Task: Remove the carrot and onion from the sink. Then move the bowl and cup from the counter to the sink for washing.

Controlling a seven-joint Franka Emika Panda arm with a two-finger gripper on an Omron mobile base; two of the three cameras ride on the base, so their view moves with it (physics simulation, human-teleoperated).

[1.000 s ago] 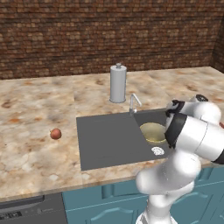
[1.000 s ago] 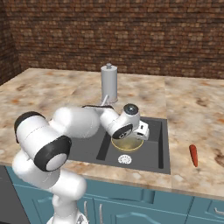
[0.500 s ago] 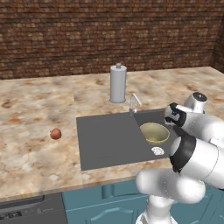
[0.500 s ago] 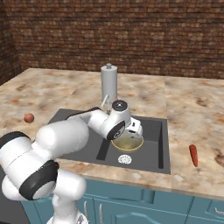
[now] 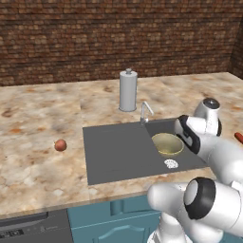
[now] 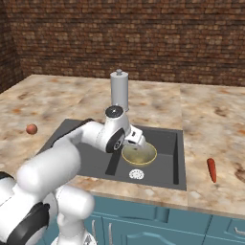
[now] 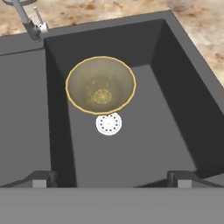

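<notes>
Bowl [image 7: 100, 85] sits in the sink [image 7: 183, 109] basin beside the drain [image 7: 108, 124], gripper [image 7: 109, 178] wide open above and empty, so swinging toward the far paper towel holder could clip the faucet [image 5: 145, 111].

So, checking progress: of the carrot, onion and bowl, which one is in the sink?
The bowl, resting in the basin beside the drain; the onion and carrot lie on the counter.
</notes>
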